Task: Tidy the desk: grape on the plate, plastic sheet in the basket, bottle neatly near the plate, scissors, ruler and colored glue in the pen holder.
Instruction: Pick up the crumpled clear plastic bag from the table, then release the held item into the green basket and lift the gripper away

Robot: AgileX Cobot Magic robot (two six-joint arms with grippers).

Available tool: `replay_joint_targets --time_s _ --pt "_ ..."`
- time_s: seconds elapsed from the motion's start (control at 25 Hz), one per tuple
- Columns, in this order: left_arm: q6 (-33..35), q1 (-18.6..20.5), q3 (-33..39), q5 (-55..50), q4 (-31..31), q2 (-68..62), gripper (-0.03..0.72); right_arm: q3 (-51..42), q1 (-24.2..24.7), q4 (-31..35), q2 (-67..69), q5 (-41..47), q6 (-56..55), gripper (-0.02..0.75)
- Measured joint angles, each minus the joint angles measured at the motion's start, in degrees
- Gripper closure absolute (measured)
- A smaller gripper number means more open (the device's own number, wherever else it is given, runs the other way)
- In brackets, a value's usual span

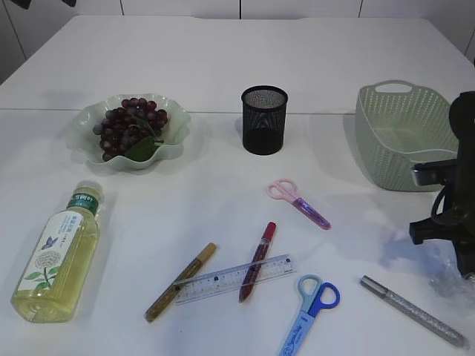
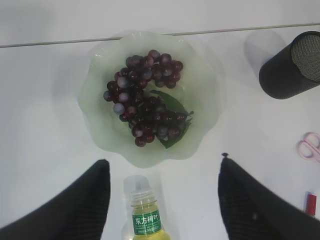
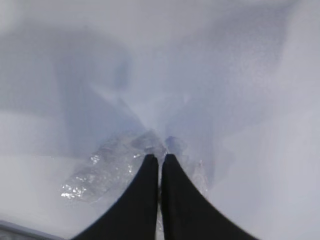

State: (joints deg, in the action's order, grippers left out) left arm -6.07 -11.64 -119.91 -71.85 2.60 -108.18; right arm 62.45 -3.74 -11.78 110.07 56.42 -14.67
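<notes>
The purple grape bunch [image 1: 130, 126] lies in the pale green plate [image 1: 176, 121]. A bottle [image 1: 58, 256] of yellow drink lies on its side to the front left. My left gripper [image 2: 163, 161] hangs open above the bottle's cap [image 2: 137, 186], just short of the plate [image 2: 205, 75]. My right gripper [image 3: 160, 157] is shut on the crinkled clear plastic sheet [image 3: 110, 167] at the table's right edge. Pink scissors [image 1: 297, 202], blue scissors [image 1: 312, 304], a clear ruler [image 1: 234, 279] and red [image 1: 257, 261], gold [image 1: 180, 282] and silver [image 1: 412, 310] glue pens lie scattered at the front.
A black mesh pen holder [image 1: 263, 120] stands at mid-table. The green basket [image 1: 393, 159] sits at the back right, just behind the right arm [image 1: 453, 215]. The red glue pen lies under the ruler.
</notes>
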Motion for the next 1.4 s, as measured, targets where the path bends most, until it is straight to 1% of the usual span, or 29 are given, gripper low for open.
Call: replay_joint_targets --time_s 0.2,0.52,0.68,0.72,0.88,1.12,1.28,1.4 --pt "0.0 0.0 0.0 -0.1 -0.1 0.0 0.197 0.0 0.0 1.2 -0.9 1.1 0.4 0.722" --pt "0.0 0.0 0.0 -0.1 -0.1 0.0 0.2 0.0 0.0 3.1 -9.4 6.3 0.9 0.722" --pt "0.0 0.0 0.0 -0.1 -0.1 0.0 0.2 0.0 0.0 5.1 -14.3 7.5 1.9 0.722" --pt "0.0 0.0 0.0 -0.1 -0.1 0.0 0.181 0.0 0.0 5.7 -15.3 7.6 2.2 0.722" --pt "0.0 0.0 0.0 -0.1 -0.1 0.0 0.197 1.1 0.0 6.6 -18.5 8.3 2.3 0.722" --pt "0.0 0.0 0.0 -0.1 -0.1 0.0 0.2 10.7 0.0 7.4 -18.6 8.7 2.4 0.722" --pt "0.0 0.0 0.0 -0.1 -0.1 0.0 0.2 20.6 0.0 7.4 -16.9 9.6 2.5 0.723" --pt "0.0 0.0 0.0 -0.1 -0.1 0.0 0.2 29.4 0.0 7.4 -13.0 10.6 2.5 0.722"
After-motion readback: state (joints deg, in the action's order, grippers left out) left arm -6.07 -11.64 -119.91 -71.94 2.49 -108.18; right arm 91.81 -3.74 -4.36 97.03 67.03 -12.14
